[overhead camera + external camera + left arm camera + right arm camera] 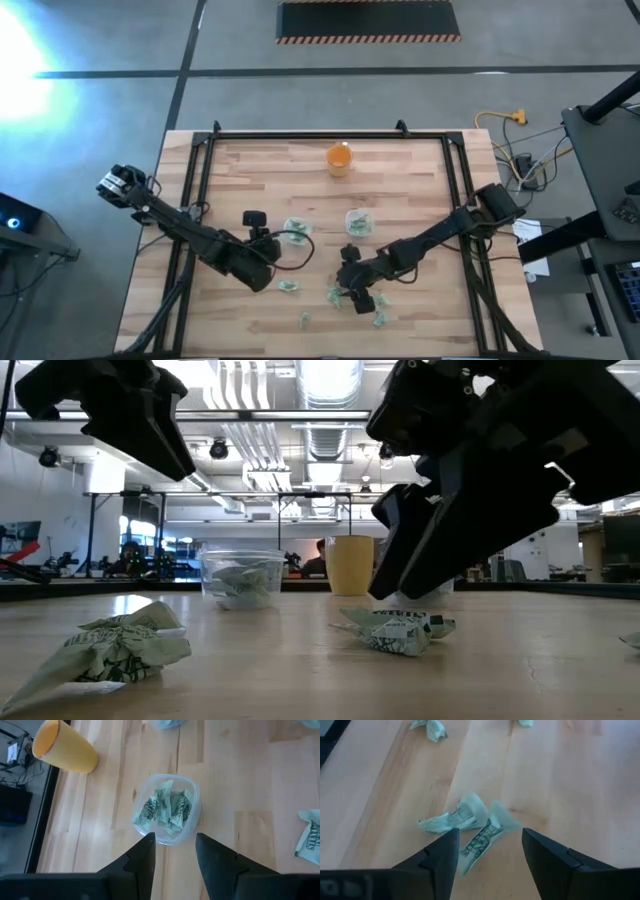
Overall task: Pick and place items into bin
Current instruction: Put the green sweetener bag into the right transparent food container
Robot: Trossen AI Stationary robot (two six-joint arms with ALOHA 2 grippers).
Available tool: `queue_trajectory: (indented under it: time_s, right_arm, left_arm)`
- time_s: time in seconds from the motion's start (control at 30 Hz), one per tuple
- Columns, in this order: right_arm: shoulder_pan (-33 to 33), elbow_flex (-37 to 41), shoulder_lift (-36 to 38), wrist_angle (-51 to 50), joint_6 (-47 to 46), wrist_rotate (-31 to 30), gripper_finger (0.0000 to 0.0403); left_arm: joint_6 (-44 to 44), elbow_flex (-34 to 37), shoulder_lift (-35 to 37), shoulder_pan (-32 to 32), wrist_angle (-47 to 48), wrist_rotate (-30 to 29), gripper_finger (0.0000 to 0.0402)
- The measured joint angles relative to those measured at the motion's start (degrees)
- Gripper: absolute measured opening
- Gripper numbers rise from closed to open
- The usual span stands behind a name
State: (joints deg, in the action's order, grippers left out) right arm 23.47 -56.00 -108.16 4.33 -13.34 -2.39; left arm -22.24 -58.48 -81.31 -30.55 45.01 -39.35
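Note:
Several small pale green, crumpled items lie loose on the wooden table near its front edge, among them two directly below my right gripper. That gripper is open and points slanting down, a finger on either side of the pair and above them. A clear plastic bin stands on the table with several green items inside. My left gripper hangs open just short of it and above the table. A second clear bin holds more items.
An orange cup stands upright near the far edge. More loose items lie at the front. A black frame runs along the left, right and far sides of the table.

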Motion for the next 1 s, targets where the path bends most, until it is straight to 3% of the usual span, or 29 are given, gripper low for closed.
queue_trajectory:
  time_s: [0.73, 1.0]
  right_arm:
    - [1.00, -0.25, -3.23, 0.32, 0.04, -2.75, 0.0202]
    - [0.91, -0.20, -2.84, -0.99, 1.26, -3.98, 0.0152]
  left_arm:
    - [0.00, 0.15, 0.34, -0.39, 0.09, -0.26, 0.0125]
    - [0.04, 0.55, 0.34, -0.37, 0.07, -0.57, 0.0125]
